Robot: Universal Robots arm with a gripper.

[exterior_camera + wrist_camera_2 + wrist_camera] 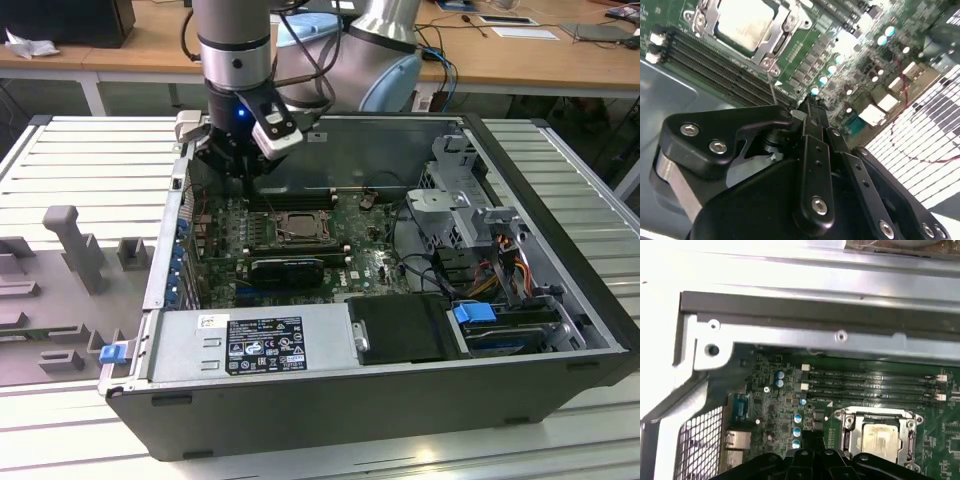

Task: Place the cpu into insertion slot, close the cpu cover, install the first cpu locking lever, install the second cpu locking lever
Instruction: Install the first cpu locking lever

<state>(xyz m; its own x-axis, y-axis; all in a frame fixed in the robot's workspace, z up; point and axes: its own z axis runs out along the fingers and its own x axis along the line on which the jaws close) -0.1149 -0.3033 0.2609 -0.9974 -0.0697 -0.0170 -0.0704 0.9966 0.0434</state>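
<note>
Silvery cpu [742, 22] seated in insertion slot [300, 228], cpu cover [771, 47] down over it. Gripper [807, 107] pressed together, empty, hovering near slot's far-left corner, beside memory slots [870, 385].

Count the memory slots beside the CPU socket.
4, long dark memory slots lying side by side in one bank, between the CPU socket and the case wall. The gripper partly hides the board.

Exterior overlooks case; wrist views share cpu [744, 22].

Wooden desks [520, 55] stand behind a ribbed pale metal worktable [90, 160].
</note>
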